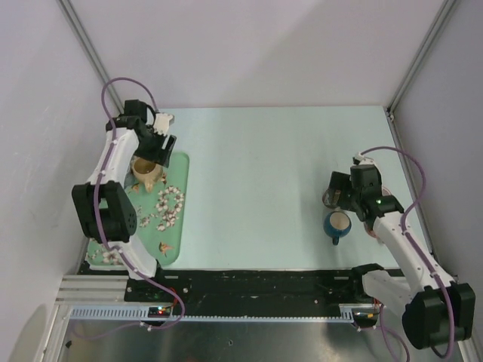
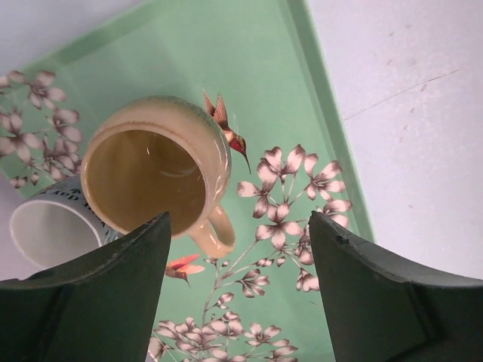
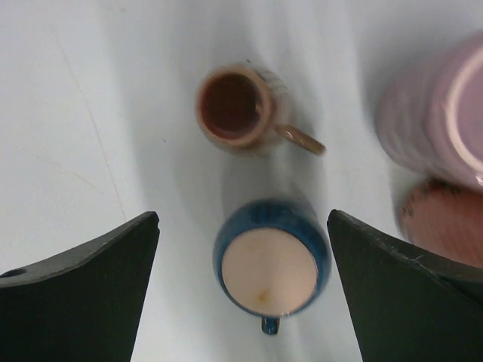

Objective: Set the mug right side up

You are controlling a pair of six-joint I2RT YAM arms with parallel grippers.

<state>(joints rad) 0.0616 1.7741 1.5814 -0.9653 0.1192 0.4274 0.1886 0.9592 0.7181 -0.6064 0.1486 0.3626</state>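
One arm's nearer: my L gripper (image 2: 240, 234) hangs spread wide, empty, above the rounded tan ceramic mug (image 2: 155, 177) on the green floral tray (image 2: 226, 60) by the worktop's (image 1: 264, 166) left edge; mouth faces up twd it.

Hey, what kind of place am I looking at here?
Probably a robotics lab test cell, not a kitchen: a left arm and right arm bolted to a black rail at the table edge, plain walls with metal frame posts, and a tan mug on a floral tray.
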